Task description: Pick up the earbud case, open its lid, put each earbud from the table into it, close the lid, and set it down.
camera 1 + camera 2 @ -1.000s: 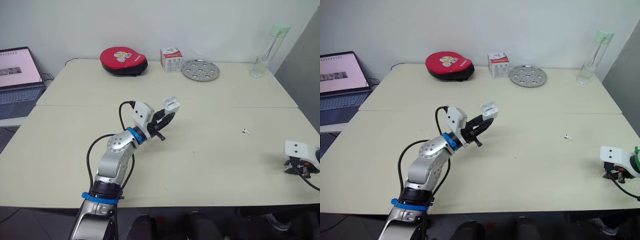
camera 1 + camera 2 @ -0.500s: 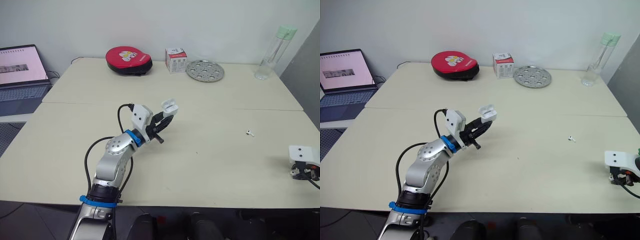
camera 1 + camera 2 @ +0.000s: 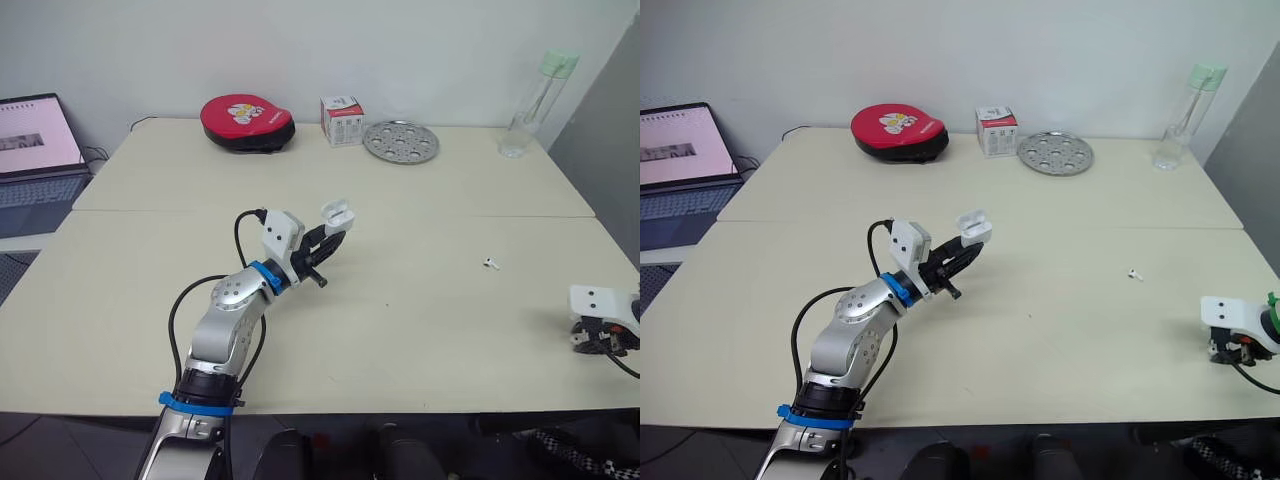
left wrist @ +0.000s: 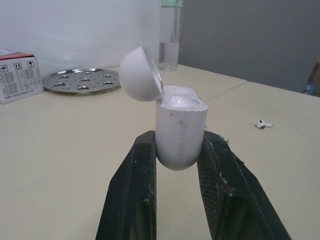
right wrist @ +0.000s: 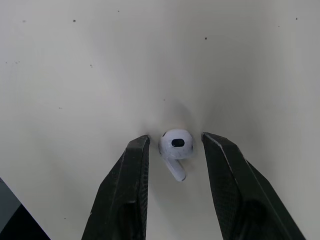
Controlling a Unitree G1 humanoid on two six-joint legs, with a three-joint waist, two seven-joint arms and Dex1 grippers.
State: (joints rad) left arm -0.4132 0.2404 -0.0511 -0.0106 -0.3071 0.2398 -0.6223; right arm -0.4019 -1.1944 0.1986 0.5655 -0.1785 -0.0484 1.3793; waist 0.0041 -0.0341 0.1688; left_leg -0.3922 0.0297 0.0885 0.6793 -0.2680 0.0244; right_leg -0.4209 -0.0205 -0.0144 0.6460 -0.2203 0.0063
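Left gripper (image 4: 179, 141) clamps the earbud case (image 4: 180, 125), lid (image 4: 140, 75) already open; right gripper (image 5: 175, 139) gapes around one earbud (image 5: 175, 144); second earbud (image 3: 490, 263), mid-right, also unloaded.

Count on inspection: one earbud case (image 4: 177, 135); two earbuds, one at right (image 3: 491, 263), one near right (image 5: 176, 146); one laptop (image 3: 35, 160); one red round pouch (image 3: 246, 121); one small carton (image 3: 342, 119); one perforated metal plate (image 3: 401, 141); one clear bottle (image 3: 535, 103).
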